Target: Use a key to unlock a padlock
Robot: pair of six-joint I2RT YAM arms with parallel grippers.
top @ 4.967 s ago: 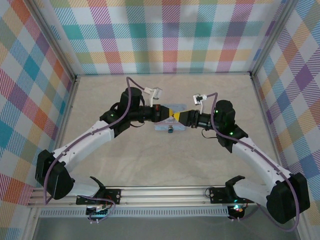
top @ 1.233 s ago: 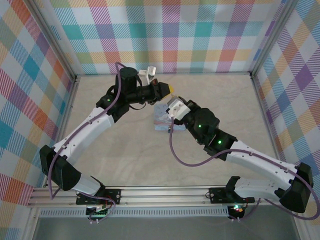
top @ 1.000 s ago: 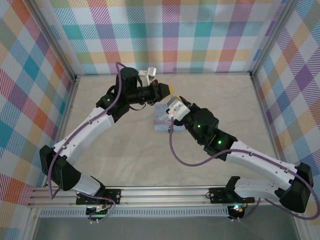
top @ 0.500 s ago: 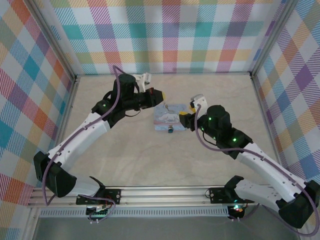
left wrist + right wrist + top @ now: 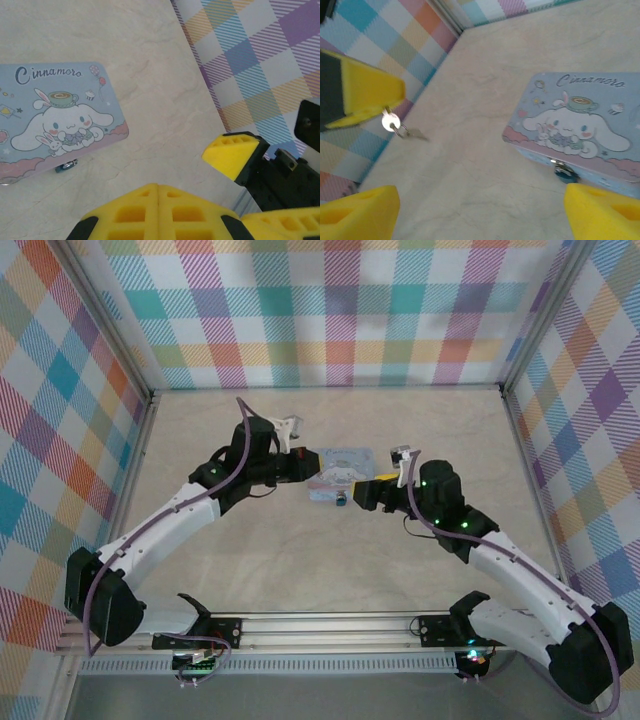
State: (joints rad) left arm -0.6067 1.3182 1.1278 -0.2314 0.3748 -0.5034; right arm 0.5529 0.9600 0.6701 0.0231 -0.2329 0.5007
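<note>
Pinching the key in the left gripper, jaws pressed together into one yellow wedge of grid-pocketed plastic. Small and silvery, that key: round flat head right at the wedge's tip, with a thin wire ring and a dull grey sliver dangling beside it. On the right gripper, jaws spread wide, one blunt yellow block at each lower corner of the right wrist view. Between the two grippers, lying flat on the pale, marbled beige table: a rectangular tin box with rounded corners, its glossy pale blue lid printed with a white long-eared cartoon figure and looping script. Hanging at the tin's front wall, just under the lid's rim: the padlock, tiny, dark, too blurred for finer detail. All around, pastel plaid walls.
</note>
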